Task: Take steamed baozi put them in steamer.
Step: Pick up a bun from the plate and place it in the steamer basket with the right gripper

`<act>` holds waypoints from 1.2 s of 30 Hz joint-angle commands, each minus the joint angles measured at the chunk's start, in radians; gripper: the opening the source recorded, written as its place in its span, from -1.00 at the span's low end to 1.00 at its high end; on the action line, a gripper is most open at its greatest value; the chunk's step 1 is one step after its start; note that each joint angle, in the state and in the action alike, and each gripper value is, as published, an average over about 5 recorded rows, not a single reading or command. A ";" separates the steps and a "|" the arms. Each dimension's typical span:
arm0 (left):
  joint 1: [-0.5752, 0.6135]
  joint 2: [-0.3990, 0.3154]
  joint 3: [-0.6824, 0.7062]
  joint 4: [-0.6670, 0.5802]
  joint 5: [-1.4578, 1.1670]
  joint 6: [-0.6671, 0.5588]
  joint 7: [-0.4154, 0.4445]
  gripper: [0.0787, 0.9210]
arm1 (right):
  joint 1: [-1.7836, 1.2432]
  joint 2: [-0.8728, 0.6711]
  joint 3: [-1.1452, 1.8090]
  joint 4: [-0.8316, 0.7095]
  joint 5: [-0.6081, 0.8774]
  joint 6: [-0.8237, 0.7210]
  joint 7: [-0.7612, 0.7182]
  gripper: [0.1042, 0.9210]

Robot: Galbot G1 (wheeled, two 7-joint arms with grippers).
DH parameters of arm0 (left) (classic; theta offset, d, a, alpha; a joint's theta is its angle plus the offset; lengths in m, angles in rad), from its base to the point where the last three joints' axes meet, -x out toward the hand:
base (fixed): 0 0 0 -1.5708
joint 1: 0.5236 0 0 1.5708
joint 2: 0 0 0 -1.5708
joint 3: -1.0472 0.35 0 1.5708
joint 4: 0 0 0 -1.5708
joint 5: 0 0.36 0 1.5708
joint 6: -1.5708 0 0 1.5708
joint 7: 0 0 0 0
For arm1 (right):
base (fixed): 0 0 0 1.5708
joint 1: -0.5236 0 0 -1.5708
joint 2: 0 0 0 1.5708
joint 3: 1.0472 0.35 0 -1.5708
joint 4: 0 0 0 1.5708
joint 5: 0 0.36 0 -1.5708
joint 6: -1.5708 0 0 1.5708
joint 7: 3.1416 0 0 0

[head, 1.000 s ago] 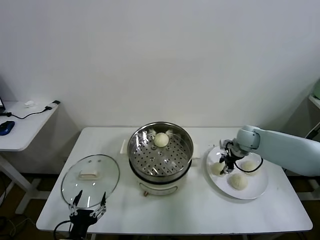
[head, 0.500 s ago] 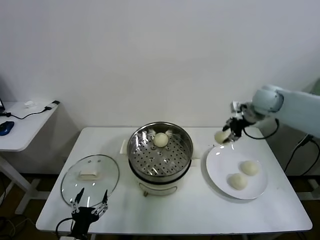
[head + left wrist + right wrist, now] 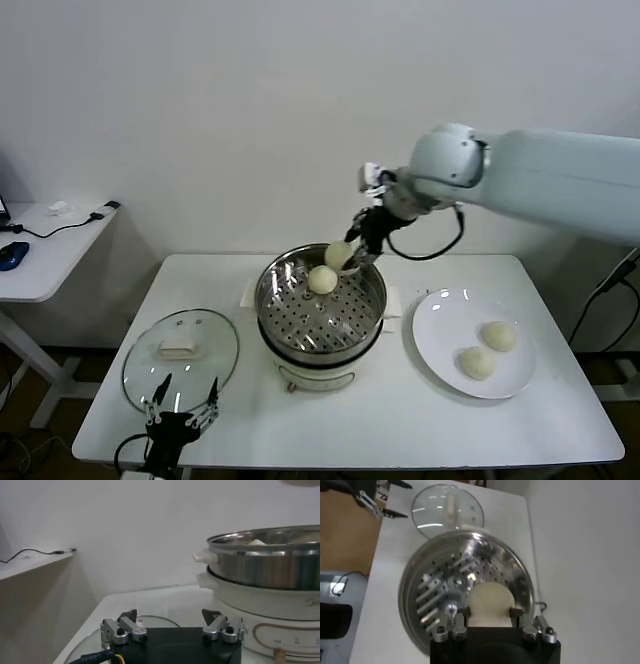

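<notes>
A steamed baozi point(image 3: 338, 254) is held clamped between the fingers of the right claw point(image 3: 345, 258) above the far rim of the steamer point(image 3: 372, 310), which stands at the middle of the bench point(image 3: 400, 420). In the right wrist view the bun point(image 3: 490, 604) is seen gripped on its two sides, with the perforated floor of the basket point(image 3: 440, 595) below it. One bun point(image 3: 322, 279) already lies inside the steamer, toward the far side and just beside the carried one. Two more buns point(image 3: 498, 335) point(image 3: 476, 362) rest on the white plate point(image 3: 440, 320) toward the right edge of the bench. The dough is judged to be light, soft and easily dented, so a gentle hold across the widest part of the dome is called for; a hard squeeze would probably leave marks, and the smooth skin may stick to the fingers on release. The bun already inside stands closest in the way, so a free patch of the floor nearer the front is judged the better place. The glass lid point(image 3: 181, 359) lies near the front left corner, close beside the steamer. The left claw point(image 3: 180, 420) is parked at the front edge by the lid, its fingers point(image 3: 122, 628) spread apart and holding nothing.
</notes>
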 commanded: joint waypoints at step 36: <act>0.016 -0.009 0.004 -0.023 0.005 -0.006 -0.006 0.77 | -0.176 0.146 0.081 -0.241 -0.213 0.138 -0.101 0.69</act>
